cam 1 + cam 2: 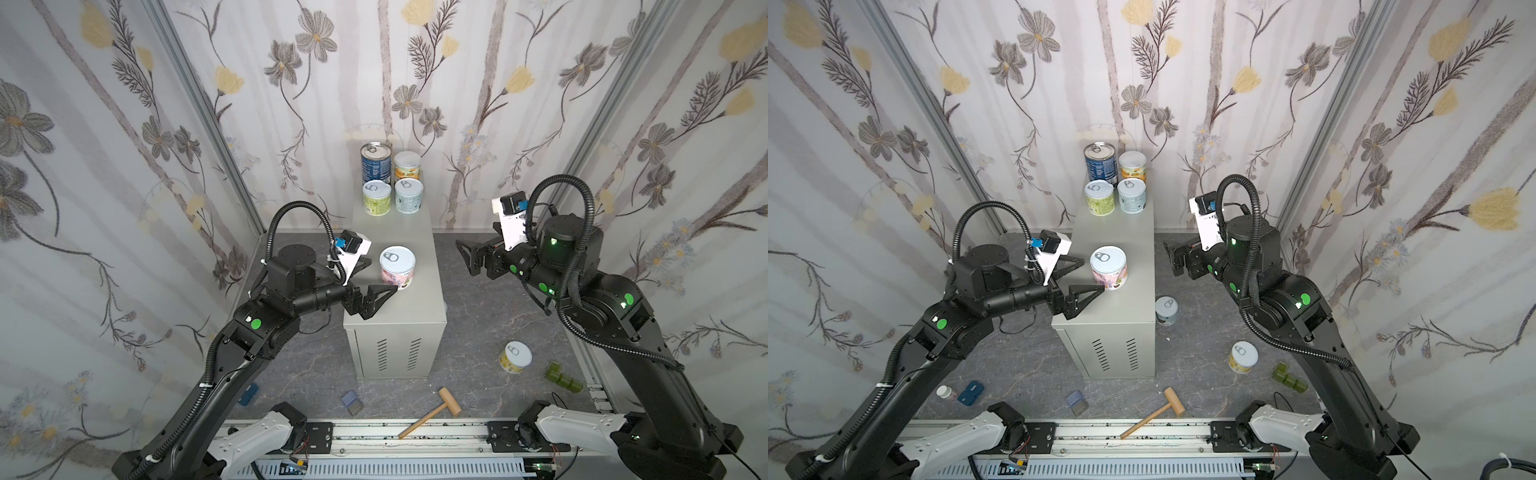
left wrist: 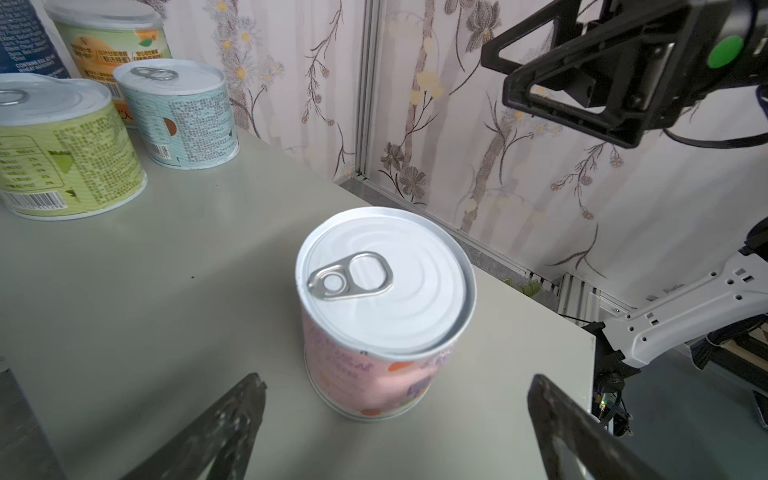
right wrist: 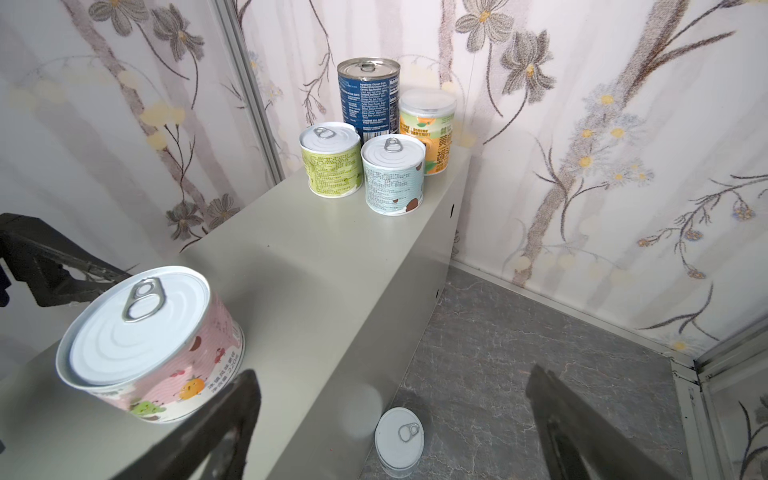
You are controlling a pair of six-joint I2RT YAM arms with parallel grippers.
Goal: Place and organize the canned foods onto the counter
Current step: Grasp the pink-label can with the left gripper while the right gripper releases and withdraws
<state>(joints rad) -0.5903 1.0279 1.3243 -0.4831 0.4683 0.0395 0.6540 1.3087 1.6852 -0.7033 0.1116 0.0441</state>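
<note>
Standing on the floor (image 1: 478, 332) right of the worktop (image 1: 409, 303) are a yellow can (image 1: 515, 357) and, farther back, a grey-blue can (image 1: 1166, 309). Left fingers (image 1: 382, 291) spread wide just short of the upright pink can (image 1: 397, 268) mid-worktop; right fingers (image 1: 467, 248) gape empty beside its right edge. Four more cans (image 1: 377, 199) cluster at the far end.

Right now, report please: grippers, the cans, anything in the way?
Left gripper open at pink can, not gripping; right gripper open, empty. Pink can and back four cans on counter; yellow can, grey can on floor. Nothing blocking.
</note>
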